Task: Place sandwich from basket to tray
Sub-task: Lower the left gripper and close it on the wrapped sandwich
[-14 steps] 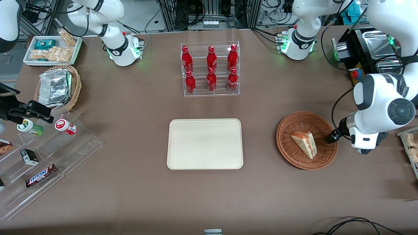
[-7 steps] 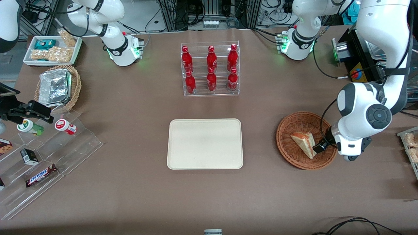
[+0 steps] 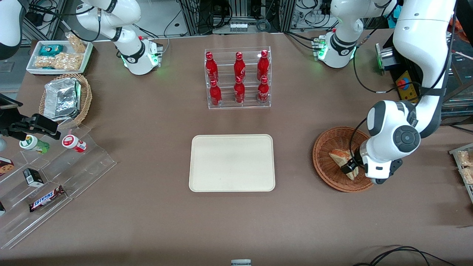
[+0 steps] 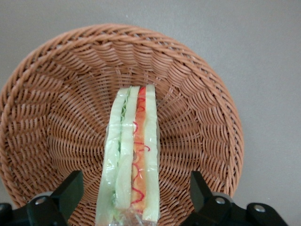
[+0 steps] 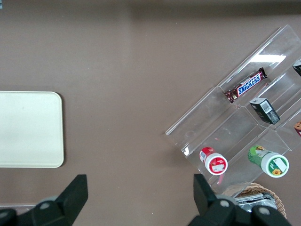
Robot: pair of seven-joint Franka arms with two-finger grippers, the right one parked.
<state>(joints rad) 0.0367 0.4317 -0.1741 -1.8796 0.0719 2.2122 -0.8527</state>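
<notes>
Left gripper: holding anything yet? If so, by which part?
Nothing held. The gripper is open over the basket, fingers straddling the sandwich at one end, with clear gaps on both sides.

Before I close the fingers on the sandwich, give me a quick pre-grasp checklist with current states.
1. Gripper over the basket: ok.
2. Fingers open, one on each side of the sandwich: ok.
3. Sandwich centred between them: ok, roughly.
4. Fingers low enough to grip: cannot tell.
5. Fingers free of the wicker: cannot tell.
6. Tray bare for the drop: ok.
</notes>
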